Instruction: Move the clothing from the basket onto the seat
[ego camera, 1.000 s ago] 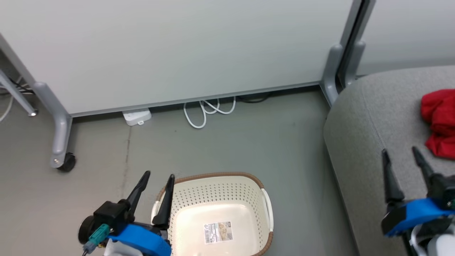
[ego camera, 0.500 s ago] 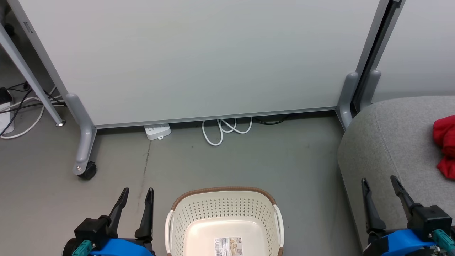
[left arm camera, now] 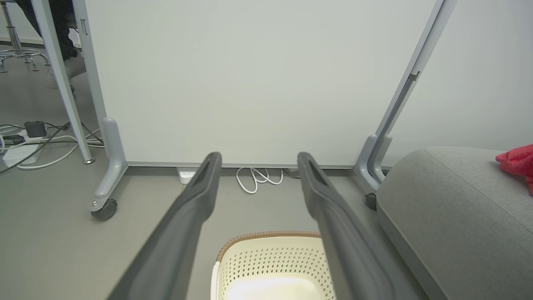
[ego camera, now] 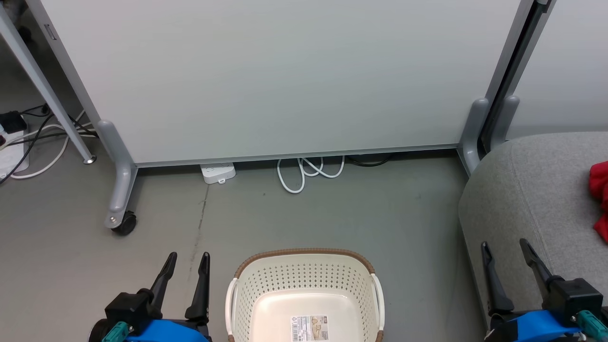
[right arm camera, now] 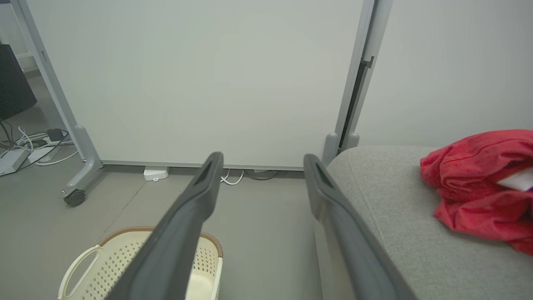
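Note:
The cream basket [ego camera: 304, 280] with its brown rim stands on the floor at the bottom centre, holding nothing but a label [ego camera: 308, 327] on its bottom; it also shows as the basket [left arm camera: 270, 258] and the basket [right arm camera: 116, 254]. The red clothing [right arm camera: 479, 187] lies bunched on the grey seat [right arm camera: 399, 225], with a white part at its right; a strip of the clothing [ego camera: 601, 194] shows at the seat [ego camera: 527, 190] edge. My left gripper [ego camera: 187, 259] is open beside the basket's left side. My right gripper [ego camera: 506, 247] is open over the seat's front corner.
A white partition panel [ego camera: 266, 76] on grey wheeled legs [ego camera: 118, 190] stands behind the basket. A white power strip [ego camera: 217, 172] and a looped white cable [ego camera: 308, 172] lie at its foot. More cables [ego camera: 28, 142] lie at the far left.
The head camera has tilted up and shifted, so the whole picture slid. My left gripper moved from the basket's left rim out to the floor beside it; both grippers stay open.

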